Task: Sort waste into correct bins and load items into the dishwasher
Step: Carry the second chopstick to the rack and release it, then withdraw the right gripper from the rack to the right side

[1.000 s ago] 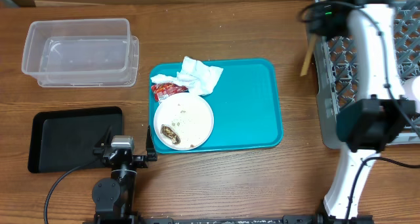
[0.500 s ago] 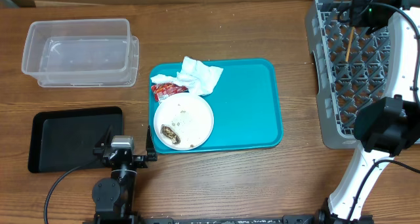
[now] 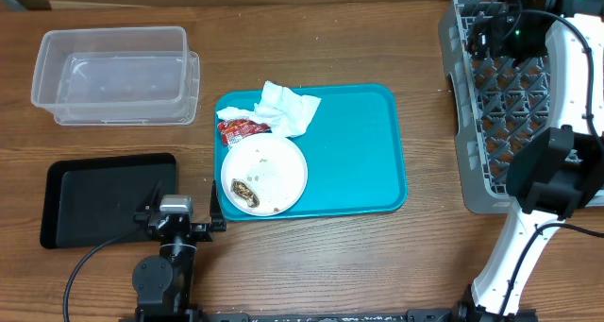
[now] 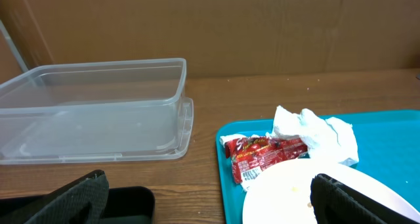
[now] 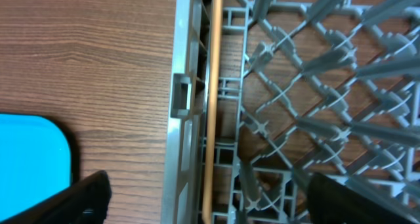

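- Wooden tabletop; nearest, left gripper (image 3: 177, 209) wide open, empty, beside black tray (image 3: 85, 204).
- Mid: plate (image 3: 269, 176), napkin (image 3: 288, 110), wrapper (image 3: 241, 128) on teal tray (image 3: 363, 143), unsorted.
- Far: right gripper (image 5: 220, 201) spread wide, holding nothing, over dish rack (image 3: 469, 161).
- Best lifted straight up, clear of pegs, before swinging away.
- Chopstick (image 5: 211, 86) lying along dish rack wall: seen from right wrist only, not made out overhead.

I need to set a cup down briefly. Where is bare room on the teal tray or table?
The teal tray is bare over its right half, bordered on its left by the plate and napkin. Bare table runs between that tray and the dish rack. The tray's left side is crowded with plate, napkin and red wrapper.
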Robot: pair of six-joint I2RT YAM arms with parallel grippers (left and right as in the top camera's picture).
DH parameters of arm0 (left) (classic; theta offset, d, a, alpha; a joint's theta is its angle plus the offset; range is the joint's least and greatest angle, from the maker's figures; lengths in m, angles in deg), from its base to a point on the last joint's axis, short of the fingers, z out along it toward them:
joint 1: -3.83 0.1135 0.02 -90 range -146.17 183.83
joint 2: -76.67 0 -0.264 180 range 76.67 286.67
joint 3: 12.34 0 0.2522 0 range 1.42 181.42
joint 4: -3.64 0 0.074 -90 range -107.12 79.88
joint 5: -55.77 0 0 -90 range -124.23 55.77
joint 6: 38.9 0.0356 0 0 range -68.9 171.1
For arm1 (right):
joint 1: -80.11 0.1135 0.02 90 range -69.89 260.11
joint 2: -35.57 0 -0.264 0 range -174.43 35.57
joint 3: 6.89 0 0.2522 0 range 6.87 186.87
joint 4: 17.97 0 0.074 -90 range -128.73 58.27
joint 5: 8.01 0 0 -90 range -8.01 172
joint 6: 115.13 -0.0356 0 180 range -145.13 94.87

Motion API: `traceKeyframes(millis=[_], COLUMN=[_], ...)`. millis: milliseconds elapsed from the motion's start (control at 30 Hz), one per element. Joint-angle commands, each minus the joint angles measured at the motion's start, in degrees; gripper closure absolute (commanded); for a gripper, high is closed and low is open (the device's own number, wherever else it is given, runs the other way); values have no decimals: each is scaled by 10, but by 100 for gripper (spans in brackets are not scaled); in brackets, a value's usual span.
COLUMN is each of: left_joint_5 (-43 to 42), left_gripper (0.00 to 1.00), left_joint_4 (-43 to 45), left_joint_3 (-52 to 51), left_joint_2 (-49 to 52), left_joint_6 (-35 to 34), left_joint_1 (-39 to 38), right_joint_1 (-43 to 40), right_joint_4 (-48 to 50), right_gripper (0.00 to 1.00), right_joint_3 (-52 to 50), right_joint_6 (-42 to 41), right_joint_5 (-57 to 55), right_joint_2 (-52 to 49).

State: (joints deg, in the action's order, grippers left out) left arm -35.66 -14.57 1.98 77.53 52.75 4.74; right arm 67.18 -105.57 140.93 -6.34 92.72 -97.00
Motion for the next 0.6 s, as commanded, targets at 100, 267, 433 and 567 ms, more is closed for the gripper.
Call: traceKeyframes(millis=[100, 267, 433, 567], left_joint_5=[4, 4, 4, 3], left_gripper=[0, 0, 0, 0], left_joint_4=[0, 0, 0, 0], left_joint_3=[-3, -3, -3, -3], left_joint_2=[-5, -5, -5, -5], left_joint_6=[-4, -4, -4, -4], left_joint_1=[6, 6, 6, 6], right_joint_1=[5, 7, 14, 62], right_joint_4=[-36, -113, -233, -232], right_gripper=[0, 0, 0, 0], right_joint_3=[29, 42, 42, 23], right_joint_6=[-85, -85, -76, -94], right_joint_5=[21, 161, 409, 418], right_joint_2=[24, 87, 134, 142])
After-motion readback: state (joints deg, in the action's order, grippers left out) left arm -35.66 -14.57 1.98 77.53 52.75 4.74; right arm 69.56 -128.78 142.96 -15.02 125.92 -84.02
